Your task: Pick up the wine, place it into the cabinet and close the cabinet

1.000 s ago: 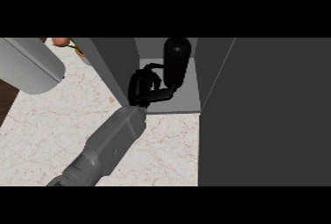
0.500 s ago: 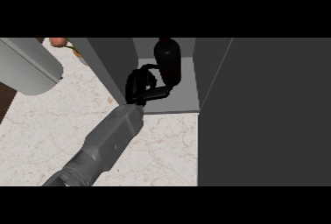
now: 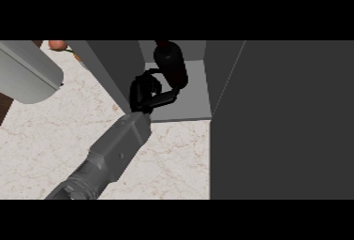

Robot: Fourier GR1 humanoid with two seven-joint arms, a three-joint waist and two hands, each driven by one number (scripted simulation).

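Fingers of your left hand (image 3: pixel 149 93) curl beside the wine (image 3: pixel 171 65), seemingly clasping the dark bottle's lower body, though dark on dark makes the contact hard to judge. From the marble counter (image 3: pixel 62 131) your forearm reaches to the cabinet (image 3: pixel 183 105); the bottle tilts to the left over its grey floor. Settle it deep and steady before you uncurl, then withdraw straight. Beyond, the door panel (image 3: pixel 283 117) stands at your right, unclosed.

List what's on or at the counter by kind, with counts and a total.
Wine bottle: 1, dark, inside the cabinet
Cabinet: 1, open
Robot hand: 1, curled round the bottle
Grey cylinder: 1, at the left edge
Small orange item: 1, partly cut off, kind unclear
Total: 5
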